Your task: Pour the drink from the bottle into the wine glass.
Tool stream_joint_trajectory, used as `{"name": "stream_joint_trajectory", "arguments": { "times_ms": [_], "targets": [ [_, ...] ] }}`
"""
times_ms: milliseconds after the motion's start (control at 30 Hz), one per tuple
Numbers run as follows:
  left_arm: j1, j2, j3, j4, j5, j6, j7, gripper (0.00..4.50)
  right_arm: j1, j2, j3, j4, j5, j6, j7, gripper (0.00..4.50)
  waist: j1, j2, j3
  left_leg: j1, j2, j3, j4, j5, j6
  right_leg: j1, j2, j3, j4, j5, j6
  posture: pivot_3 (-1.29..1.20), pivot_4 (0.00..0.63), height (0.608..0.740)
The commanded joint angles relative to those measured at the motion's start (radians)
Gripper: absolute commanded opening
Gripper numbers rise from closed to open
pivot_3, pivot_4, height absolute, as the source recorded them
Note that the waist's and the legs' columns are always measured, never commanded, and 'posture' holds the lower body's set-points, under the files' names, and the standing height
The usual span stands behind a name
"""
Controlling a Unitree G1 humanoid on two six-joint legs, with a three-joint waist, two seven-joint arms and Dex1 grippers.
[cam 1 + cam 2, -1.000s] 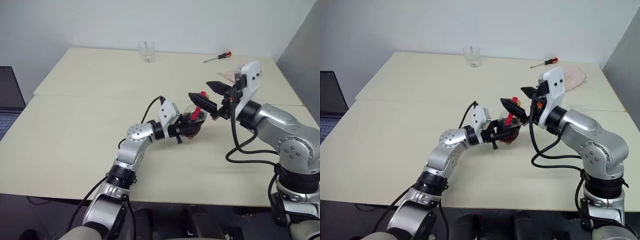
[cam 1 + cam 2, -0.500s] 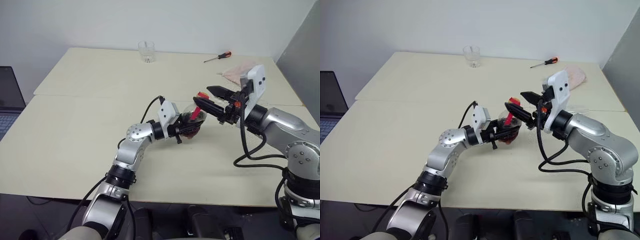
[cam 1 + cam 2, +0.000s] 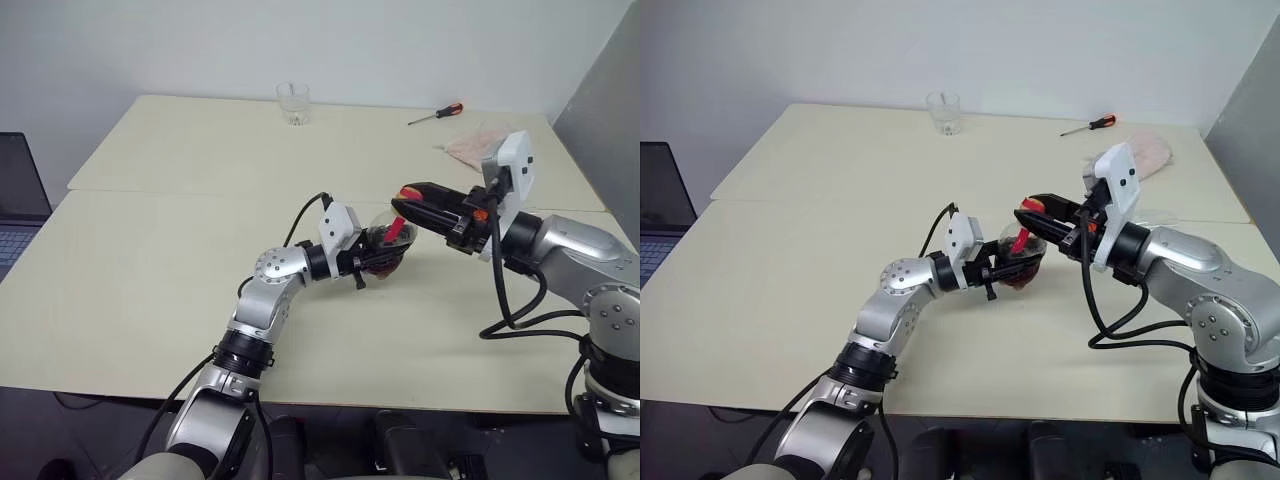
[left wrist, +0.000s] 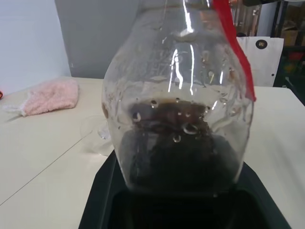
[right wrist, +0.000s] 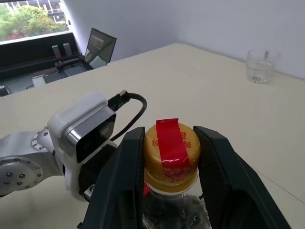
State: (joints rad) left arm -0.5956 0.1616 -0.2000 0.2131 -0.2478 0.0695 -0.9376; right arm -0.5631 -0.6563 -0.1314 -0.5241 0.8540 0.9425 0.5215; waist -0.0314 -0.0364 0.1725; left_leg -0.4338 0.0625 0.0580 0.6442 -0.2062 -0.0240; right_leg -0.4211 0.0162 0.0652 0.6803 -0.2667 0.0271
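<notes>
My left gripper [image 3: 368, 262] clamps the bottle [image 3: 385, 245] upright above the table [image 3: 150, 280], drink [image 4: 178, 148] low inside. My right gripper [image 5: 171, 157] has both fingers against the yellow cap [image 5: 170, 151].

1. The left arm reaches forward over the table [image 3: 150, 300], forearm angled toward the right, wrist about level.
2. The left gripper [image 3: 372, 262] is clamped on the round body of the bottle [image 3: 385, 243], holding it upright above the table.
3. The right arm comes in from the right, elbow bent, wrist turned so its gripper points left, toward the bottle.
4. The right gripper [image 5: 171, 157] has one black finger on each side of the bottle's yellow cap [image 5: 170, 155], against it or nearly so.
</notes>
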Motion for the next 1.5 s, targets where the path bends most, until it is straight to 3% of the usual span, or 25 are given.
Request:
{"name": "stream_joint_trajectory", "arguments": {
  "times_ms": [33,167,333,500,700,933,1033,1300,1500],
  "targets": [
    [-0.019,0.0,0.018,-0.036,-0.019,-0.017,0.0,1.28,-0.025,-0.09,0.048,0.077,-0.044,-0.092,0.227,1.24,0.0,0.0,0.0,0.0,0.0,0.0,0.0,0.0,0.0,0.0,0.0,0.0,0.0,0.0,0.0,0.0,0.15,0.74],
    [-0.021,0.0,0.015,-0.04,-0.021,-0.015,-0.006,1.28,-0.093,-0.127,0.127,0.25,-0.124,-0.236,0.452,1.24,-0.003,0.0,0.0,0.001,0.0,0.0,0.0,0.0,0.0,0.0,0.0,0.0,0.0,0.0,0.0,0.0,0.15,0.74],
    [-0.01,0.005,0.015,-0.061,-0.023,-0.006,-0.001,1.28,-0.223,-0.098,0.196,0.445,-0.219,-0.356,0.6,1.24,-0.002,0.0,0.0,0.001,0.0,0.0,0.0,0.0,0.0,0.0,0.001,0.0,0.0,0.0,0.0,0.0,0.15,0.74],
    [0.004,0.01,0.015,-0.081,-0.024,0.003,0.008,1.28,-0.29,-0.075,0.213,0.527,-0.258,-0.402,0.678,1.24,0.001,0.0,0.0,0.001,0.0,0.0,0.0,0.0,0.0,0.0,0.0,0.0,0.0,0.001,-0.002,0.0,0.15,0.74],
    [0.009,0.011,0.017,-0.09,-0.023,0.008,0.011,1.27,-0.29,-0.078,0.205,0.486,-0.235,-0.302,0.671,1.24,0.002,0.0,0.0,0.001,0.0,0.0,0.0,0.0,0.0,0.0,0.0,0.0,0.0,0.002,-0.004,0.0,0.15,0.74],
    [-0.002,0.006,0.015,-0.077,-0.024,0.009,0.005,1.27,-0.276,-0.088,0.18,0.426,-0.223,-0.222,0.633,3.71,0.002,0.0,0.0,0.001,0.0,0.0,0.0,0.0,0.0,0.0,0.0,0.0,0.001,0.002,-0.004,0.0,0.15,0.74],
    [-0.006,0.005,0.015,-0.072,-0.024,0.007,0.002,1.27,-0.271,-0.091,0.159,0.403,-0.215,-0.202,0.615,4.5,0.002,0.0,0.0,0.001,0.0,0.0,0.0,0.0,0.0,0.0,0.0,0.0,0.001,0.002,-0.004,0.0,0.15,0.74],
    [-0.011,0.0,0.016,-0.063,-0.023,0.003,0.001,1.27,-0.27,-0.032,0.008,0.376,-0.195,-0.13,0.376,4.5,0.002,0.0,0.0,0.001,0.0,0.0,0.0,0.0,0.0,0.0,0.0,0.0,0.001,0.002,-0.004,0.0,0.15,0.74],
    [-0.011,-0.001,0.017,-0.06,-0.022,0.001,0.004,1.27,-0.216,0.038,-0.044,0.192,-0.086,-0.017,0.224,4.5,0.0,0.0,0.0,0.001,0.0,0.0,0.0,0.0,0.0,0.0,0.0,0.0,0.001,0.002,-0.004,0.0,0.15,0.74]
  ]
}}
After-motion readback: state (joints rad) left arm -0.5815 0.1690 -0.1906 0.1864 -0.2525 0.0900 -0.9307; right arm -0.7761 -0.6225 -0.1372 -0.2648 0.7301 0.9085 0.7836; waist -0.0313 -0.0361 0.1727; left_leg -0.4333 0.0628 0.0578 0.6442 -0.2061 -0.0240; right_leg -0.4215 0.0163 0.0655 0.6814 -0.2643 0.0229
